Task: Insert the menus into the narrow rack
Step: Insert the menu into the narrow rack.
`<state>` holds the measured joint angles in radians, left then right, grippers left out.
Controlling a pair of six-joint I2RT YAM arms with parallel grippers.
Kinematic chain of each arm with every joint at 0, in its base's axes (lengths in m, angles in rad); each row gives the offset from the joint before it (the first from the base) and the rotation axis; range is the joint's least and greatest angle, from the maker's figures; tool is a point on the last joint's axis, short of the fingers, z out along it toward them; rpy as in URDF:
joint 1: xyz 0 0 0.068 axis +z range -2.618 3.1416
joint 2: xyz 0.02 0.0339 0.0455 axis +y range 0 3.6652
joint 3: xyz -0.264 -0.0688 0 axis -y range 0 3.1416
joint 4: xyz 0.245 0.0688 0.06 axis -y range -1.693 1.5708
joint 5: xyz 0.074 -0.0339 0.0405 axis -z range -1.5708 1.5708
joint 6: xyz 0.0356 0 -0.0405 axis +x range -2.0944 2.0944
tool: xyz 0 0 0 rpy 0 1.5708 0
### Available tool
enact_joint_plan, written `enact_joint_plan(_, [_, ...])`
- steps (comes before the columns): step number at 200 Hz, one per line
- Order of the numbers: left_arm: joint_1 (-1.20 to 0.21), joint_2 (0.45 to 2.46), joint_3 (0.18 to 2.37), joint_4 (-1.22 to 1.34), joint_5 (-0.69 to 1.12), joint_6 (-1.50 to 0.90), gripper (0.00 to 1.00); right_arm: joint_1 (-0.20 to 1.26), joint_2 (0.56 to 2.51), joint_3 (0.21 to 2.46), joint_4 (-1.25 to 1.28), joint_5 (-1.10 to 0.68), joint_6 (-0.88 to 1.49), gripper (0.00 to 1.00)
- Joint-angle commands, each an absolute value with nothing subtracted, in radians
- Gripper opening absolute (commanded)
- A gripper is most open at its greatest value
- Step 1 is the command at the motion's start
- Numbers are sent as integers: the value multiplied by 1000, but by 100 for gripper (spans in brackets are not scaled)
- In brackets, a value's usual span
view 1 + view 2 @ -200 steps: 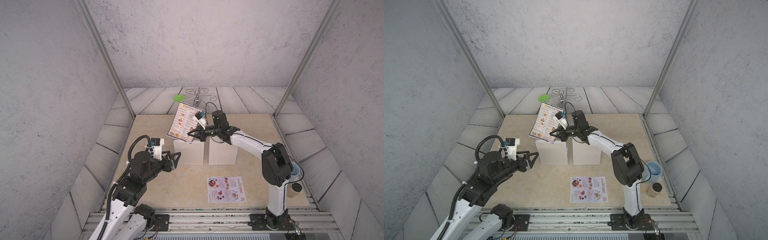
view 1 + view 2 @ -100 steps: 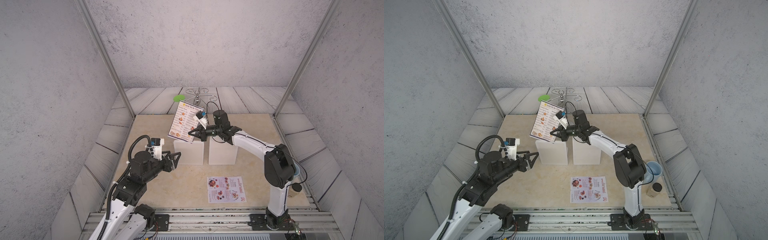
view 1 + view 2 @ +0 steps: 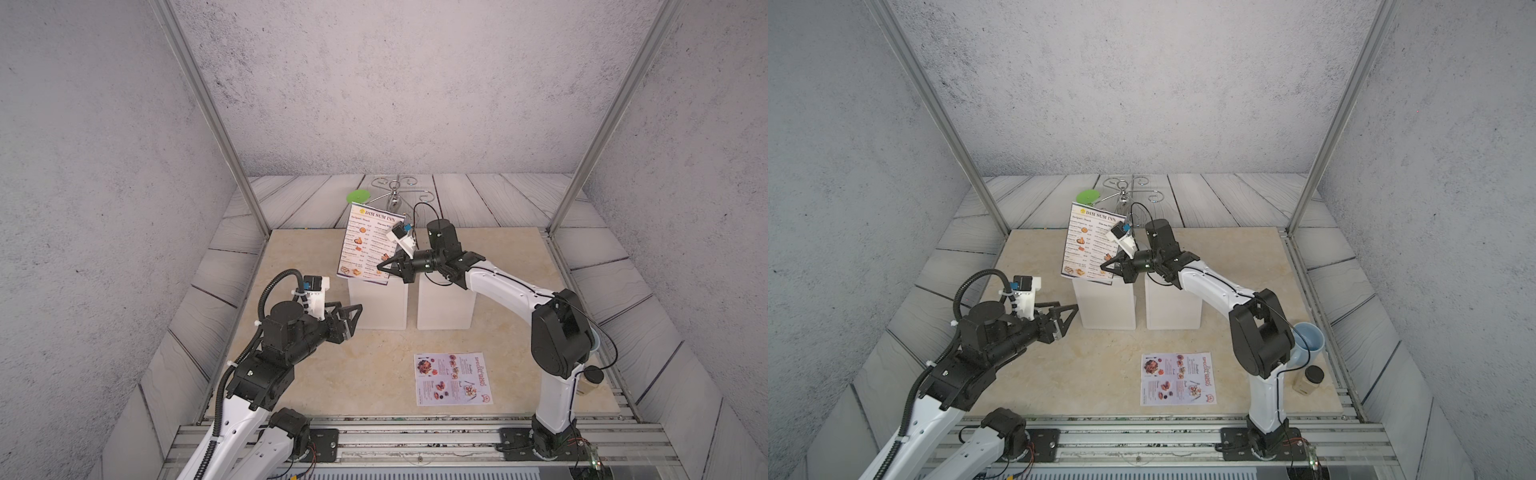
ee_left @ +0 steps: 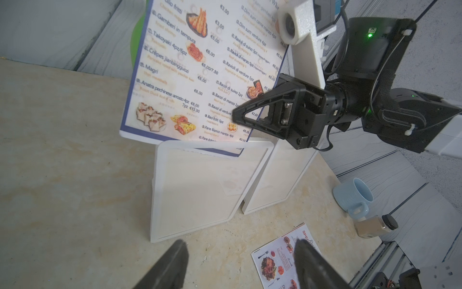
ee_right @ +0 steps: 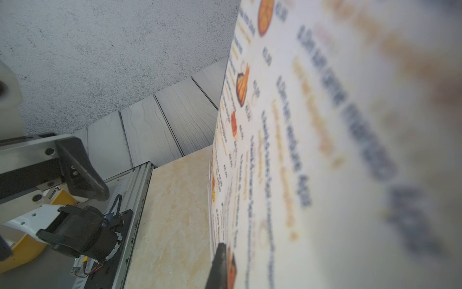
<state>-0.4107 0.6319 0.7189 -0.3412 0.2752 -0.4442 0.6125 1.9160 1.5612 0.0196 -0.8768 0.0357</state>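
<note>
— What crowds the white rack (image 3: 380,305)?
— Right gripper (image 3: 380,266), pinching the DIM SUM INN menu (image 3: 360,245) tilted over it, mid-frame. SPECIAL MENU (image 3: 453,379) lies flat, lower right. Left gripper (image 3: 353,319) spread, empty, just left of the rack.
— Hidden?
— Blue mug (image 3: 1308,338) half behind the right arm (image 3: 1262,332); green disc (image 3: 359,195) cut off by the menu. Slot entry unclear.
</note>
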Motion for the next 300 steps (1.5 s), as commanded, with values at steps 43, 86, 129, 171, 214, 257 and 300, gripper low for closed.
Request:
enact_joint_plan(43, [-413, 628, 721, -334, 277, -433, 71, 616, 1805, 1531, -34, -841, -18, 0])
enact_joint_plan(86, [-413, 626, 716, -329, 279, -433, 71, 612, 1792, 1525, -76, -828, -47, 0])
enact_joint_plan(129, [-412, 635, 716, -322, 278, -433, 71, 605, 1780, 1509, -102, -821, -67, 0])
enact_joint_plan(171, [-413, 637, 709, -316, 278, -434, 71, 598, 1769, 1495, -115, -818, -79, 0])
enact_joint_plan(214, [-413, 639, 708, -310, 278, -436, 71, 589, 1756, 1487, -125, -816, -86, 0])
enact_joint_plan(257, [-412, 639, 703, -307, 278, -437, 71, 582, 1752, 1491, -148, -817, -97, 0])
enact_joint_plan(300, [-413, 638, 698, -301, 279, -437, 71, 583, 1746, 1491, -171, -817, -110, 0])
